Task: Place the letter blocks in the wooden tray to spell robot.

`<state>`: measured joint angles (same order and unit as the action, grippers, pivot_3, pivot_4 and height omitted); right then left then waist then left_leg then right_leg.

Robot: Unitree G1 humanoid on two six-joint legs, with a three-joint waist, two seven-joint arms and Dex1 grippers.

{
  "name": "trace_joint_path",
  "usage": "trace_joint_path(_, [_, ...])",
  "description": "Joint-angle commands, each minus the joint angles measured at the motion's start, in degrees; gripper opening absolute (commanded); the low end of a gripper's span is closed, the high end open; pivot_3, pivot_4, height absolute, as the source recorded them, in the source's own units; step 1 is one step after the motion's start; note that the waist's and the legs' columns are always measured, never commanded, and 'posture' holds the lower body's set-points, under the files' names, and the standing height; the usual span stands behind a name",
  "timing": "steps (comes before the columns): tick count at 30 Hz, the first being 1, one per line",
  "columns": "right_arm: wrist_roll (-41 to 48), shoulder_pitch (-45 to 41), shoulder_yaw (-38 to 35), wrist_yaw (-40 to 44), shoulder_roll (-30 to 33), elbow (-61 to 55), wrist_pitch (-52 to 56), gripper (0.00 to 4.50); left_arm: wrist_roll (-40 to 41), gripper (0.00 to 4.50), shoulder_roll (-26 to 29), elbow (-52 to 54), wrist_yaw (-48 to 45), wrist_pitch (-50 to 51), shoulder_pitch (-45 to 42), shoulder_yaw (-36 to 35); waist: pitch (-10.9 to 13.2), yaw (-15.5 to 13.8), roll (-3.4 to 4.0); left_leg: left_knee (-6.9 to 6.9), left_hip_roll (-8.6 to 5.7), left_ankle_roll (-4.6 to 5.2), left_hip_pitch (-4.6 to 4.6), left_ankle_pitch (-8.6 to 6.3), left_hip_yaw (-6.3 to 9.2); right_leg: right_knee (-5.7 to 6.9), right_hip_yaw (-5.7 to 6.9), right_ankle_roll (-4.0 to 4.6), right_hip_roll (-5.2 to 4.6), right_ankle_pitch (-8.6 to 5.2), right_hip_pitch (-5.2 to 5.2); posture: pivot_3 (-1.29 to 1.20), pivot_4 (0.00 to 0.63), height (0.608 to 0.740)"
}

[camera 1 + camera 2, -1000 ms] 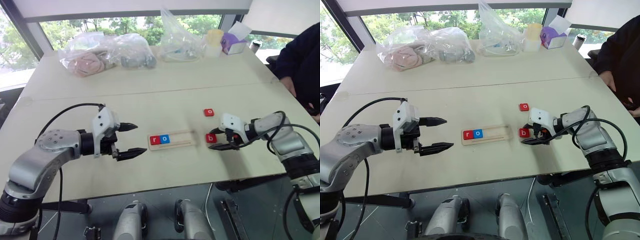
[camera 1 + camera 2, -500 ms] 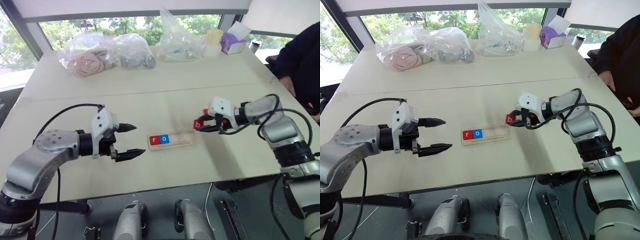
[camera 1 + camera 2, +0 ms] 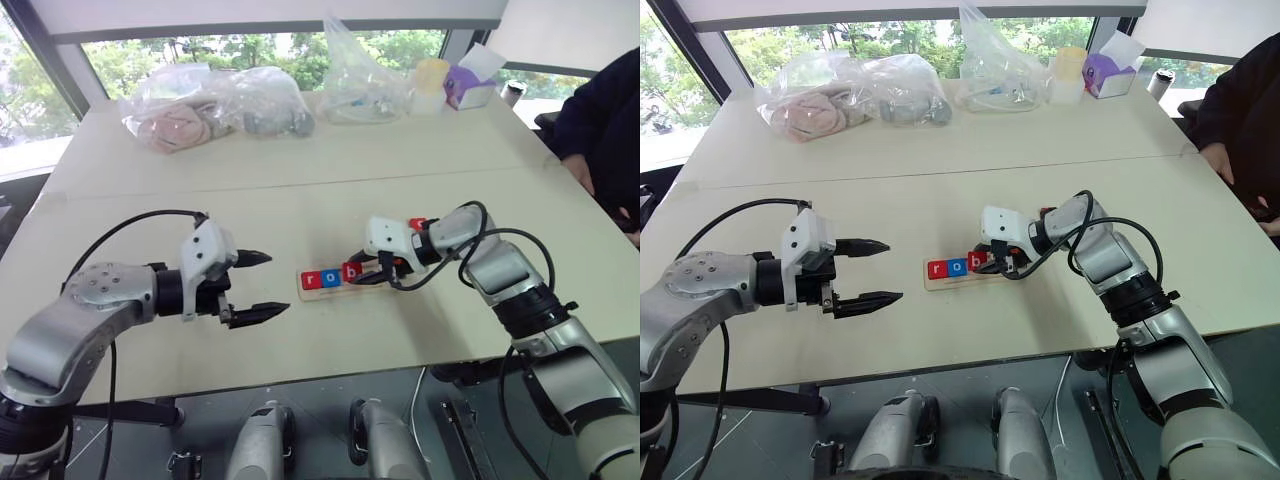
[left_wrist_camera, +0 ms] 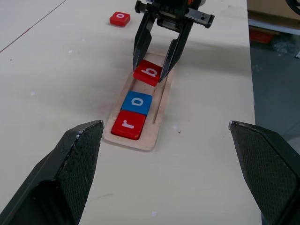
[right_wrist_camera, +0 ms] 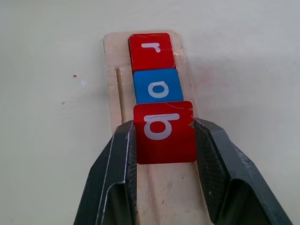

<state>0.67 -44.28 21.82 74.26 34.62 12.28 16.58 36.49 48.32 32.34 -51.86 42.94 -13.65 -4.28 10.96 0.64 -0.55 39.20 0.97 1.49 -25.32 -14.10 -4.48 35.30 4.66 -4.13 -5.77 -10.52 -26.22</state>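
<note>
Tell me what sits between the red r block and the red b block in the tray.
One blue o block lies between the r block and the b block, seen in the left wrist view.

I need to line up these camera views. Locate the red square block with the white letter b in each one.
Left eye view: red b block, mid-table, in the right gripper.
Right eye view: just right of centre.
Left wrist view: upper centre.
Right wrist view: centre, between black fingers.
Shared landmark: blue o block in the wooden tray.

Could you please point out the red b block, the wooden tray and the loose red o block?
red b block (image 5: 165, 132): right wrist view, its lettered face.
wooden tray (image 4: 147, 140): left wrist view, its near end rim.
loose red o block (image 4: 120, 18): left wrist view, its top face.
</note>
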Motion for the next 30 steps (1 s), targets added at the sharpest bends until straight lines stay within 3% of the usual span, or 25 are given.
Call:
trace_joint_path(1, [-0.10, -1.31, -0.35, 0.10, -0.62, 0.10, -0.72, 1.13, 0.94, 4.50, 0.07, 1.84, 0.76, -0.56, -0.11, -1.73, 0.00, 0.01, 0.00, 0.00, 0.00, 0.00, 0.00, 0.00, 0.00, 0.00, 0.00, 0.00, 0.00, 0.00, 0.00, 0.00, 0.150, 0.725])
trace_joint_path(13, [-1.67, -2.01, -0.31, -0.78, -2.63, 3.96, -2.15, 1.13, 1.35, 4.50, 0.10, 2.00, 1.96, -0.67, 0.03, -1.27, 0.00, -0.02, 0.00, 0.00, -0.01, -0.01, 0.01, 0.01, 0.00, 0.01, 0.00, -0.01, 0.00, 0.01, 0.01, 0.00, 0.150, 0.725])
trace_joint_path(19, [-1.69, -2.19, -0.56, -0.25, -2.44, 3.66, -2.01, 4.22, 1.51, 4.50, 0.21, 2.00, 2.26, -0.72, 0.05, -1.26, 0.00, -0.02, 0.00, 0.00, 0.00, -0.02, 0.01, 0.01, -0.01, 0.01, 0.00, -0.02, 0.00, 0.01, 0.01, 0.00, 0.150, 0.725])
trace_joint_path(20, [-1.52, -2.18, -0.66, -0.04, -2.32, 3.20, -1.69, 4.45, 1.51, 4.50, 0.24, 1.99, 2.27, -0.77, 0.11, -1.27, 0.00, -0.02, 0.00, 0.00, 0.00, -0.02, 0.01, 0.01, 0.00, 0.01, 0.00, -0.02, 0.00, 0.01, 0.01, 0.00, 0.150, 0.725])
trace_joint_path(24, [0.19, -2.89, -2.63, -0.78, -3.04, 2.13, -0.29, 4.45, 1.54, 4.50, 0.20, 1.88, 2.29, -0.86, 0.03, -1.17, 0.00, 0.00, 0.00, 0.00, 0.00, -0.02, 0.01, 0.01, 0.00, 0.02, 0.00, -0.02, 0.00, 0.02, 0.01, 0.00, 0.150, 0.725])
trace_joint_path(30, [-1.44, -6.07, -7.44, -13.03, -6.21, 8.90, -2.62, 4.45, 1.55, 4.50, -0.13, 1.68, 2.34, -0.95, -0.42, -0.68, 0.00, 0.06, 0.00, 0.00, 0.00, -0.06, 0.02, 0.03, 0.00, 0.05, 0.00, -0.01, 0.02, 0.01, -0.01, 0.00, 0.150, 0.725])
